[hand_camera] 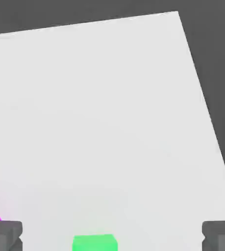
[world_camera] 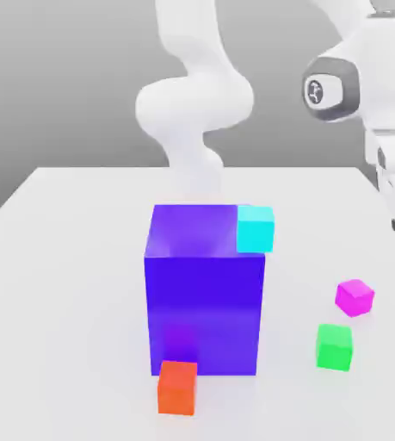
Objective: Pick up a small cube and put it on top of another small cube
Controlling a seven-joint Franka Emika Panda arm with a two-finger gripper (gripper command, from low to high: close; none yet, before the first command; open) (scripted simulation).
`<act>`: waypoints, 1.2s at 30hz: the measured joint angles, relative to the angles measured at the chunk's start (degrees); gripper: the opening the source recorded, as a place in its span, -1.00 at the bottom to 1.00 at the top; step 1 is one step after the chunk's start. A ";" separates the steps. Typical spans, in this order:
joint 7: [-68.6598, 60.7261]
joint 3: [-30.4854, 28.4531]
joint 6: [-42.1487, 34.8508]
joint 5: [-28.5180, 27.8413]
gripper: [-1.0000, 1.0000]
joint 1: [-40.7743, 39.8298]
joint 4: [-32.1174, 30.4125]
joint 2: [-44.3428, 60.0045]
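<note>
We are at the very start — nothing is lifted and nothing stacked yet. The gripper (hand_camera: 112, 235) hangs above the table (world_camera: 71, 258) with its two fingertips (hand_camera: 4, 235) spread wide and nothing between them, so the pincer is open and empty.

The small magenta cube (world_camera: 354, 297) sits on the table toward the exterior view's right, well apart from the big blue-purple block (world_camera: 205, 293). Just beside it, a little nearer the camera, sits the green cube (world_camera: 334, 346); the two look close but not touching. In the hand view we catch a corner of the magenta cube next to one fingertip, while the green cube lies between the fingers, below the hand.

An orange-red cube (world_camera: 177, 388) rests at the foot of the big block, and a cyan cube (world_camera: 256, 228) at its upper corner (whether on top or behind, we cannot tell).

What is left, as we judge it — everything: descending, closing on the magenta cube, lifting it, and setting it on another small cube.
</note>
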 joint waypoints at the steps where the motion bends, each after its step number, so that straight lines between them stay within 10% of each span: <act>1: -1.42 0.71 0.95 -0.39 0.00 0.88 -0.91 1.37; 14: -1.25 -3.76 18.19 -15.97 0.00 12.21 -4.10 23.74; 15: -1.05 -4.31 19.19 -16.17 -1.00 12.73 -3.89 24.97; 36: -9.84 -5.95 -0.95 -7.93 -1.00 0.60 -1.74 6.93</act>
